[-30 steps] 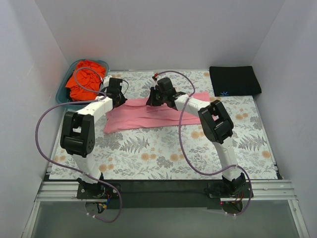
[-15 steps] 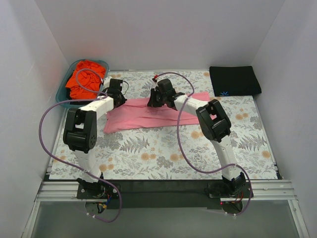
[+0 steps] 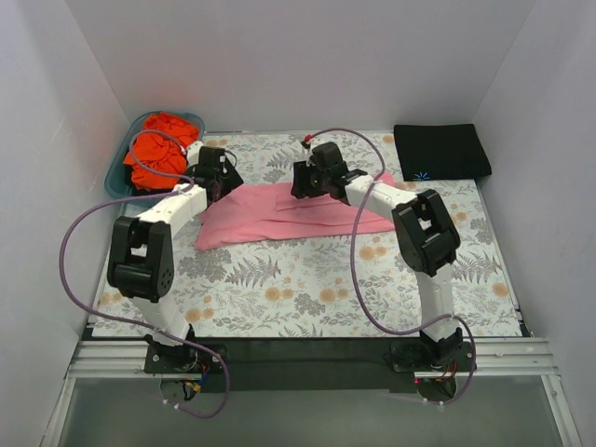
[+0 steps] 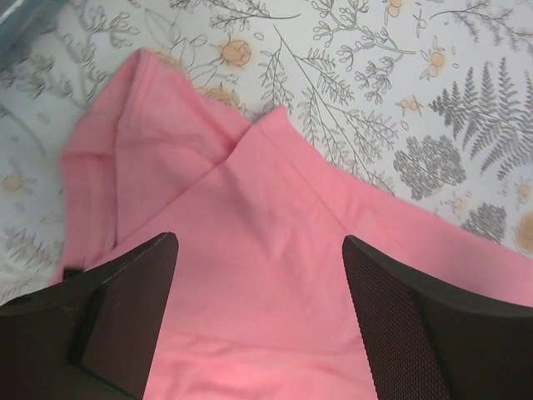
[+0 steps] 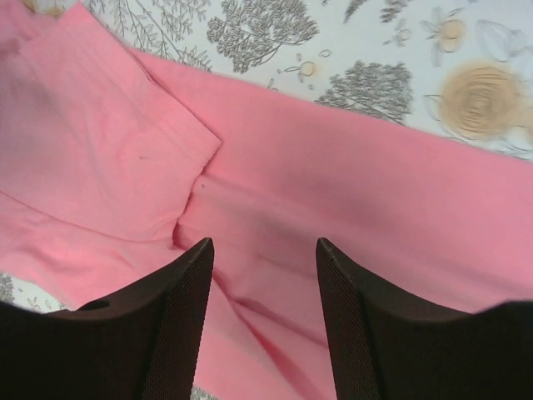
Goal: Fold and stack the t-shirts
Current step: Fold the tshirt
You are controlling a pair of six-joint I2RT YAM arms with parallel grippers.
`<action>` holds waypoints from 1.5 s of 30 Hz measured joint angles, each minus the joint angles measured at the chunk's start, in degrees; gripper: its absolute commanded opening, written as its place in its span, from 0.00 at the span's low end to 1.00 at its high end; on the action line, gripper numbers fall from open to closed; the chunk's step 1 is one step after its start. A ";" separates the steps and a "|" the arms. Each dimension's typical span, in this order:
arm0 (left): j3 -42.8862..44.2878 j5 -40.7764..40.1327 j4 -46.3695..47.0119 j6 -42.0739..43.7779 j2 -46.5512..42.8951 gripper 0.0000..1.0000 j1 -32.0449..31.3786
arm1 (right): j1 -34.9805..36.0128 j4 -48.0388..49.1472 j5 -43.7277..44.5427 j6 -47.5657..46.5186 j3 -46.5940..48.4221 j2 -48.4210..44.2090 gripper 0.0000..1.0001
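Note:
A light pink t-shirt (image 3: 289, 212) lies spread as a long folded band across the back middle of the table. My left gripper (image 3: 226, 180) hangs over its left end, open, with only pink cloth (image 4: 275, 192) below the empty gap (image 4: 260, 242). Over the shirt's upper middle edge my right gripper (image 3: 301, 184) also stands open (image 5: 265, 243), above creased pink fabric (image 5: 375, 192). A black t-shirt (image 3: 441, 152) with a small blue logo lies folded at the back right. An orange-red t-shirt (image 3: 158, 147) is bunched in the basket.
The teal plastic basket (image 3: 119, 177) stands in the back left corner, close to my left arm. White walls enclose the table on three sides. The floral tablecloth (image 3: 307, 289) shows bare in front of the pink shirt.
Both grippers have gone from shut to open, letting go of the pink shirt. The right gripper has shifted a little right; the left arm has swung slightly left.

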 measured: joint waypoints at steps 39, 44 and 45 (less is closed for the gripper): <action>-27.47 5.49 -9.84 -13.79 -19.08 0.65 8.74 | -39.43 12.46 -7.98 19.50 -50.42 -30.18 0.51; -27.41 5.25 -9.44 -14.25 -18.53 0.39 9.03 | -39.91 14.86 -8.17 20.44 -51.45 -29.16 0.24; -27.41 5.14 -9.49 -14.29 -18.40 0.33 9.07 | -40.15 15.19 -8.17 20.39 -51.74 -29.09 0.17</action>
